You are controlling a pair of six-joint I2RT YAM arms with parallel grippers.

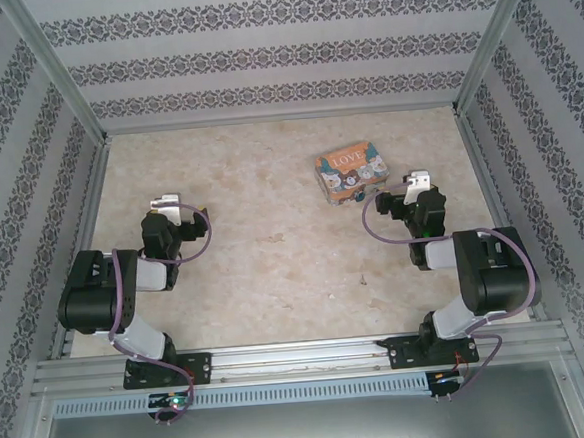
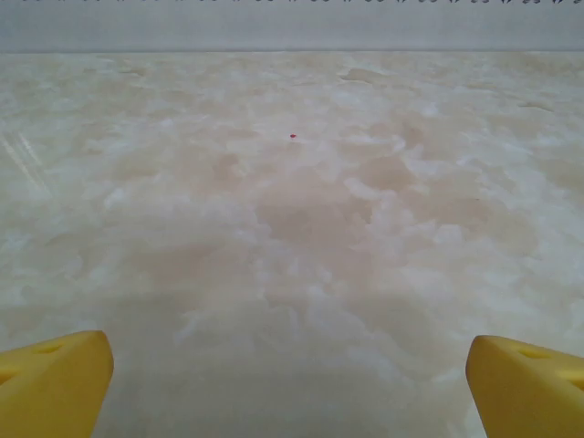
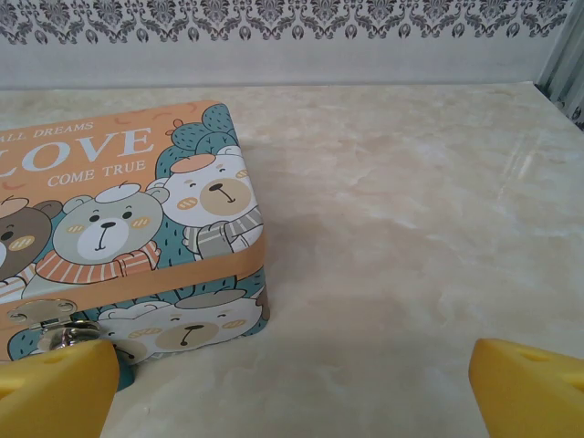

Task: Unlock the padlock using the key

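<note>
The padlock hangs at the tin front, just left of the spread right gripper; this arm is nearer. The left gripper is spread too.

Left arm, right arm: black housings, pale grey links. Mauve cable loops beside each wrist. White bracket at each tip. Gripper fingers yellow, wedge-shaped. Green LED at 6 o'clock of left base.

Beige marbled tabletop; pale walls with dark damask bands; aluminium frame rail near edge.
</note>
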